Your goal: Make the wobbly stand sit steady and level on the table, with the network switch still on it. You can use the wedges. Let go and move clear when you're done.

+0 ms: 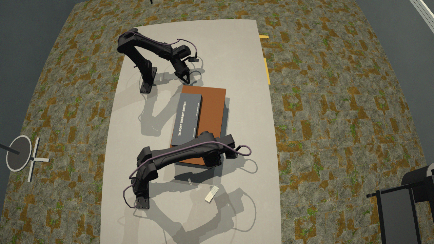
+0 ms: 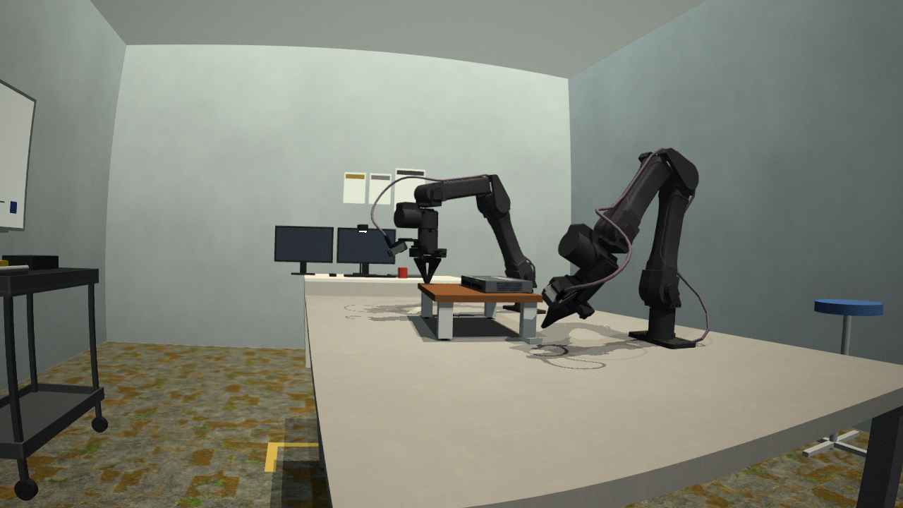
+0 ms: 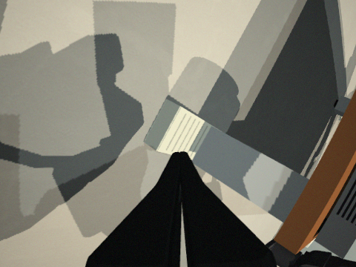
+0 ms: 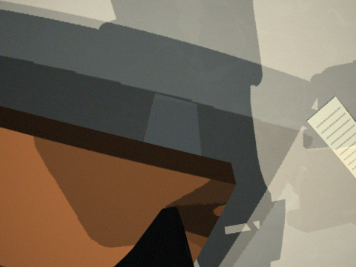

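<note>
The stand has an orange top (image 1: 212,112) on grey legs, and the grey network switch (image 1: 186,118) lies on it toward one long edge. My left gripper (image 3: 180,161) is shut and empty, low by the table, its tip right behind a ribbed cream wedge (image 3: 183,129) that lies at the foot of a stand leg (image 3: 248,163). In the exterior view the left gripper (image 2: 561,312) sits beside the stand's near corner. My right gripper (image 4: 172,216) (image 2: 427,276) is shut and empty, with its tip at a corner of the stand top. A second wedge (image 1: 211,194) lies loose on the table, also in the right wrist view (image 4: 338,133).
The two arm bases (image 1: 148,81) (image 1: 141,198) stand along one long side of the table. Beyond the table's far end a desk holds two monitors (image 2: 334,246) and a red cup (image 2: 402,271). A black cart (image 2: 44,353) and a blue stool (image 2: 847,309) stand off the table.
</note>
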Robot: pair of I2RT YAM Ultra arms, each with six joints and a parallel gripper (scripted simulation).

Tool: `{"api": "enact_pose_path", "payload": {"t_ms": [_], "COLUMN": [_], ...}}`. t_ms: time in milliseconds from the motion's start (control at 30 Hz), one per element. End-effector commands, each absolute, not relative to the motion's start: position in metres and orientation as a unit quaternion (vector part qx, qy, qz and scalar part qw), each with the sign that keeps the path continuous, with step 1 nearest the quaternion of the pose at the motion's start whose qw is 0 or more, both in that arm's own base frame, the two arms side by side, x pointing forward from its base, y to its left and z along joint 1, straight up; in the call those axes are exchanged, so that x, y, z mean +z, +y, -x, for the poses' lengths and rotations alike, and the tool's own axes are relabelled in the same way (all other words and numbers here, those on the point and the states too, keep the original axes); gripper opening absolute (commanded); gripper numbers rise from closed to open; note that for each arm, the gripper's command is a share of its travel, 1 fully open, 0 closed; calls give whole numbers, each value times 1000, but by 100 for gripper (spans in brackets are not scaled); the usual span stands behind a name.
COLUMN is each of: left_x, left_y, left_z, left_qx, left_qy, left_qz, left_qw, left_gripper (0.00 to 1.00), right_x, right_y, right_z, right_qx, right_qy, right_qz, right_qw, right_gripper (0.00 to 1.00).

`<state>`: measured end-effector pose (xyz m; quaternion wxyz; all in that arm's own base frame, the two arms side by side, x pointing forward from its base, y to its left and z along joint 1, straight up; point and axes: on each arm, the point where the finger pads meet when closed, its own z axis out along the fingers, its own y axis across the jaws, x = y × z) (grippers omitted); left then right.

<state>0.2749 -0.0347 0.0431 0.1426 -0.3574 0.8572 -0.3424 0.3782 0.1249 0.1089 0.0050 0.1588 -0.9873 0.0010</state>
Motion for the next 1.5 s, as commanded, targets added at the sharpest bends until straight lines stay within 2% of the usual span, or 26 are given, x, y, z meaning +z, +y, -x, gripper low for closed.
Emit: {"api": "enact_pose_path", "payload": {"t_ms": [0,200,333,467,1433,1467], "left_x": [72,85,91,67,79,97], "left_y": [-26,-25,-22,-35,-26,-22], "left_z": [-286,-265,-277,-257,-273,-289], "left_qx": [-348,-344,-345,-345,-345,-338], "left_qy": [857,862,858,863,860,863], "left_qz": [340,345,340,343,341,317], "left_qw": [170,143,171,137,159,203], "left_gripper": [0,0,0,0,0,0], "right_x": [105,105,105,105,143,161], "right_y": [127,127,127,127,130,117], "right_z": [-377,-377,-377,-377,-384,-384], "right_qx": [2,2,2,2,0,0], "right_qy": [-987,-987,-987,-987,-987,-988], "right_qz": [-162,-162,-162,-162,-162,-148], "right_qw": [7,7,7,7,-3,-32], "right_gripper": [0,0,0,0,0,0]}}
